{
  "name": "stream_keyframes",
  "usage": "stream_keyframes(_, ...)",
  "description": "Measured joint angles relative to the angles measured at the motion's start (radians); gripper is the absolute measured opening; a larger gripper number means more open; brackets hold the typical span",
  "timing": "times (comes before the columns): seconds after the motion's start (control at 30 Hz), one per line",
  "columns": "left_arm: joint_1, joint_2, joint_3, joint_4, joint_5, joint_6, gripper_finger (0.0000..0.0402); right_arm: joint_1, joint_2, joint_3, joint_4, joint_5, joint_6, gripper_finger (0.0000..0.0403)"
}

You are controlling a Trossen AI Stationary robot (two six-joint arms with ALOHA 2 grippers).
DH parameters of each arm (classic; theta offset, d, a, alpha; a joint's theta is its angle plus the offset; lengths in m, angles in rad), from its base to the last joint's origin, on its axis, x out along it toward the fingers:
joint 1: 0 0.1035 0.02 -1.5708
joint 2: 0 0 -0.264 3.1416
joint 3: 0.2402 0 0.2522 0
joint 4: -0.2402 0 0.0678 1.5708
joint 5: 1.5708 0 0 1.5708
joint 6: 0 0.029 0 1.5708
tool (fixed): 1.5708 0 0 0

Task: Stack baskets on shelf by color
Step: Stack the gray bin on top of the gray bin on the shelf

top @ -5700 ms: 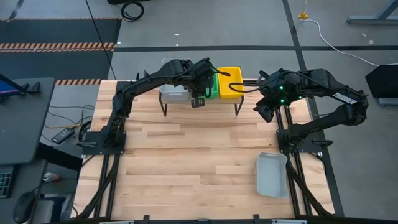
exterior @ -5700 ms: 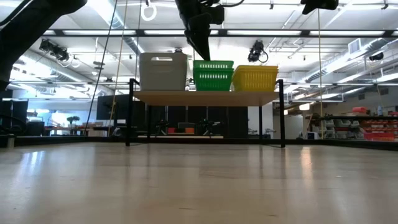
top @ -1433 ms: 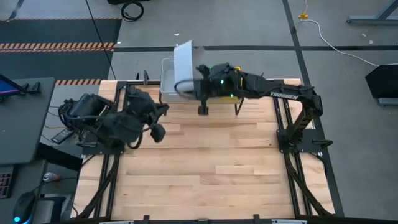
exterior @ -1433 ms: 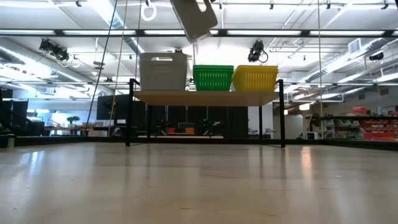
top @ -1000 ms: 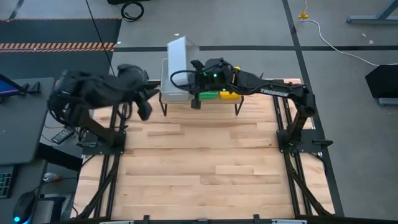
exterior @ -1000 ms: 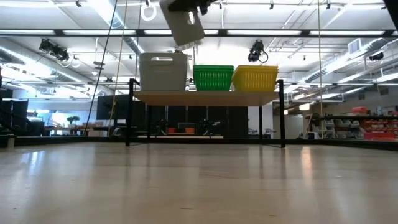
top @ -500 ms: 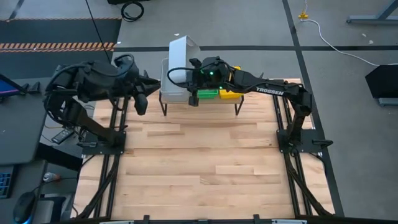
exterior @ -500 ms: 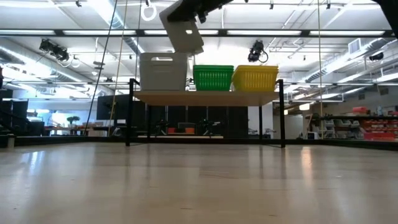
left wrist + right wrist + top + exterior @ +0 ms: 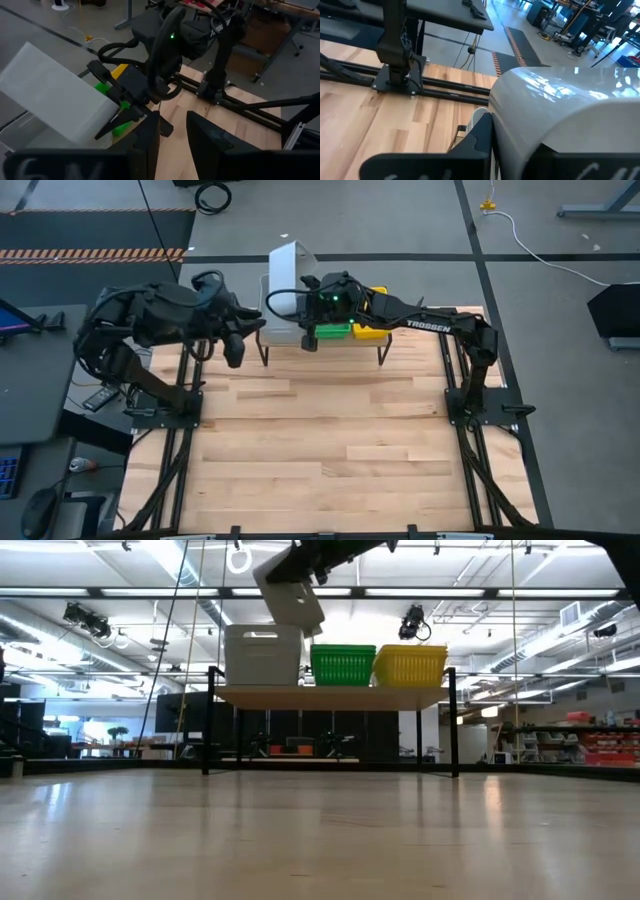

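**Grey basket held up over the shelf**

Some things are hard for me to see. From above, the right arm covers most of the green baskets (image 9: 336, 331) and yellow baskets (image 9: 368, 332), so only small bits peek out. In the low view the right gripper (image 9: 318, 562) is cut off at the top edge. In the right wrist view the held grey basket (image 9: 560, 110) fills most of the picture, and I see the dark fingers only at the bottom edge there.

The shelf (image 9: 322, 345) sits at the 12 o'clock edge of the table (image 9: 320, 450). The rest of the table, toward 6 o'clock, is bare wood with lots of room to move. The gap between the held basket and the grey stack (image 9: 262, 655) below it is small.

My right gripper (image 9: 304, 305) is clenched on one rim of the held grey basket (image 9: 285, 265). The basket hangs tilted in the air, just above the grey stack at the 9 o'clock end of the shelf, not resting on it.

My left gripper (image 9: 236, 352) is near the shelf's 9 o'clock end. Its fingers (image 9: 147, 145) stand a little apart and hold nothing.
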Motion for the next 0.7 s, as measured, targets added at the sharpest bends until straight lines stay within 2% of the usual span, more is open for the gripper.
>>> stream_keyframes(0.2, 0.001, 0.003, 0.000, 0.001, 0.000, 0.000, 0.0101, -0.001, 0.000, 0.001, -0.012, 0.000, 0.002, 0.0040)
stream_keyframes(0.5, 0.001, 0.002, 0.000, 0.001, 0.000, -0.009, 0.0099, -0.003, 0.000, 0.001, -0.008, 0.009, 0.000, 0.0123)
stream_keyframes(0.7, 0.001, 0.002, 0.000, -0.006, 0.000, -0.019, 0.0099, -0.002, -0.004, 0.001, 0.080, 0.011, 0.000, 0.0163)
